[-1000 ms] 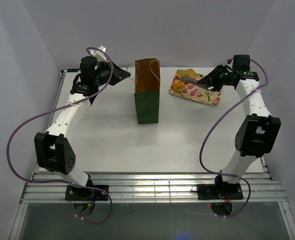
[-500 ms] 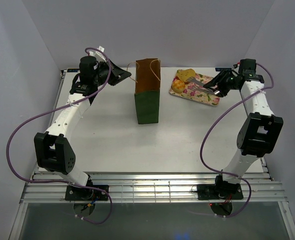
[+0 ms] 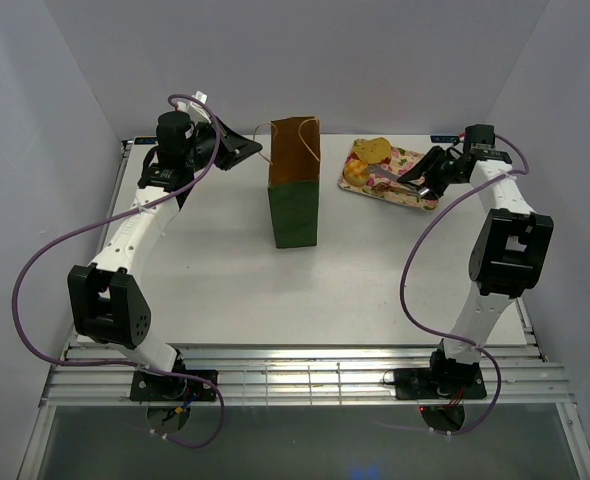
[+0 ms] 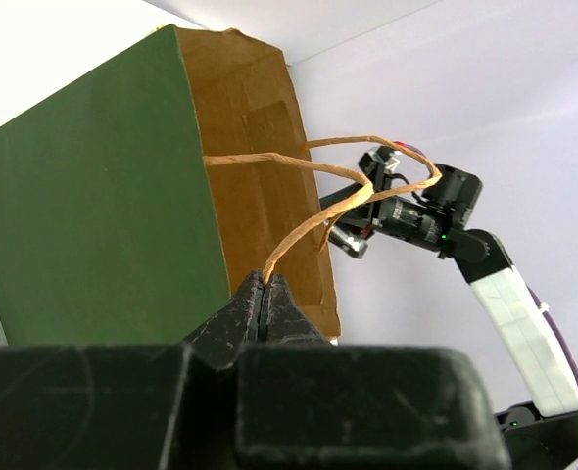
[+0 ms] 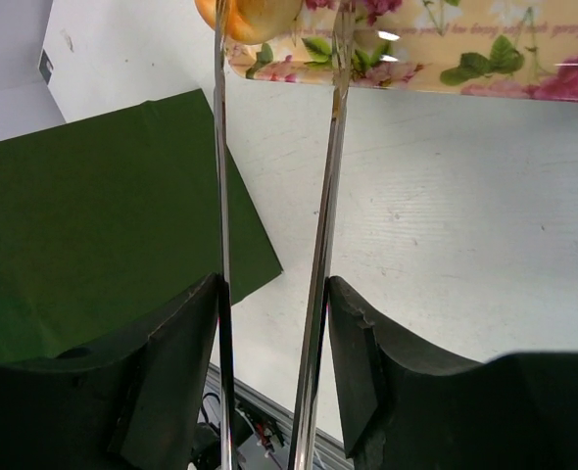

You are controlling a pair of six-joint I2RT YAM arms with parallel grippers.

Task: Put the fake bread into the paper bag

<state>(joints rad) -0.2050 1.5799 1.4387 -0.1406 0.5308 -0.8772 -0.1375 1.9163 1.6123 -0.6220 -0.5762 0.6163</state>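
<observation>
The paper bag (image 3: pixel 295 195) stands upright and open, dark green outside and brown inside; it also shows in the left wrist view (image 4: pixel 93 215). My left gripper (image 3: pixel 256 152) (image 4: pixel 265 284) is shut on one of its tan handles (image 4: pixel 309 230). My right gripper (image 3: pixel 422 182) (image 5: pixel 274 294) is part open, holding metal tongs (image 3: pixel 390 177) (image 5: pixel 320 196). The tongs are open and reach to a golden bun (image 3: pixel 356 173) (image 5: pixel 255 15) on the floral tray (image 3: pixel 415 192) (image 5: pixel 465 59). Another bread piece (image 3: pixel 373 149) lies at the tray's far end. Other bread is not visible.
The tray sits at the back right of the white table, right of the bag. The enclosure's walls stand close behind both grippers. Purple cables loop beside each arm.
My right gripper pulled back to the right off the tray, then came down and left, bringing the tongs' tips to the near bun. The left gripper has held the handle throughout.
</observation>
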